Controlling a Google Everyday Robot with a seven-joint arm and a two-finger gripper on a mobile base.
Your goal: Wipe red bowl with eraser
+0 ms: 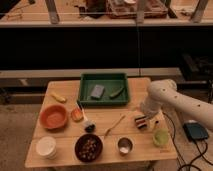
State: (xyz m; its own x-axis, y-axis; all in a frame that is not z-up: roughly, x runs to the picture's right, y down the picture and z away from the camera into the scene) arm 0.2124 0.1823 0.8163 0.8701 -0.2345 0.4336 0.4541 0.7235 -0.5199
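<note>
Wood worktop (pixel 65 134) in the middle, w/ lots of small stuff on it. Red bowl (pixel 53 116) on the left side, round & wide, sitting flat on the wood. Small orange lump (pixel 76 115) just beside it, to the right. Yellow bit (pixel 58 97) near the bowl, further back. Eraser (pixel 140 122) on the right side, well apart from the bowl, lying on the wood, dark & red stripes showing. White arm (pixel 170 97) reaching in from the right, bent down toward the eraser. Tool (pixel 146 118) right at the eraser, low over it, spread wide, not pinching anything; can't tell if touching the eraser. Green tray (pixel 105 75) at the back w/ a grey-blue pad (pixel 97 91) & a small green thing (pixel 117 92) inside. Along the front: white cup (pixel 46 147), dark bowl (pixel 89 147) w/ brown bits, shiny cup (pixel 124 146). Green cup (pixel 161 137) near the eraser, front right. Thin stick (pixel 115 125) lying slanted in the middle. Black box (pixel 195 131) on the floor, right of the worktop.
</note>
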